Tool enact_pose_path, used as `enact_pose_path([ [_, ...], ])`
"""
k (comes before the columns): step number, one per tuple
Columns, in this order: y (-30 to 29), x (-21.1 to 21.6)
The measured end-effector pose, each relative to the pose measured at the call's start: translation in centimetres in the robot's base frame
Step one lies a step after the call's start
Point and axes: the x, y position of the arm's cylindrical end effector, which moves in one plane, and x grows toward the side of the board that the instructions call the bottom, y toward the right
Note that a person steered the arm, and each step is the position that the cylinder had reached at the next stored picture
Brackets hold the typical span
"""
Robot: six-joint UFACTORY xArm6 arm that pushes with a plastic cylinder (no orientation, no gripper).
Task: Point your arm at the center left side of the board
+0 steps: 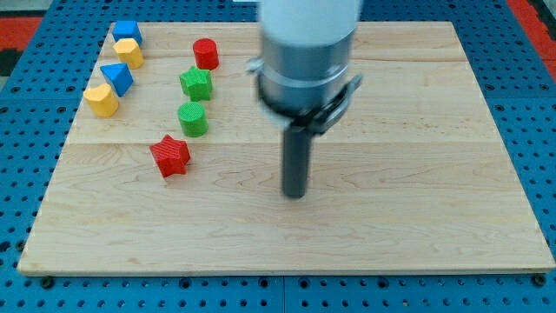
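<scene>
My tip [296, 195] rests on the wooden board [408, 156] near its middle, well to the right of all the blocks. The red star block [170, 156] is the closest one, to the tip's left. Above it stand a green cylinder [193, 118] and a green star-shaped block [196, 83], with a red cylinder [205, 53] above those. At the board's upper left are a blue block [127, 31], a yellow block [129, 52], a blue triangular block [116, 78] and a yellow block [101, 100].
The arm's white and grey body [308, 52] hangs over the board's upper middle and hides part of it. A blue perforated table [26, 113] surrounds the board on all sides.
</scene>
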Motion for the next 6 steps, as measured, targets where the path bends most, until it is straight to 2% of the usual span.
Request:
enact_pose_path([
  [1,-6.0,3.2],
  [2,-14.7,6.8],
  [3,-25.9,5.7],
  [4,-29.8,2.7],
  [5,-29.9,-2.5],
  [6,-27.4,-7.4],
])
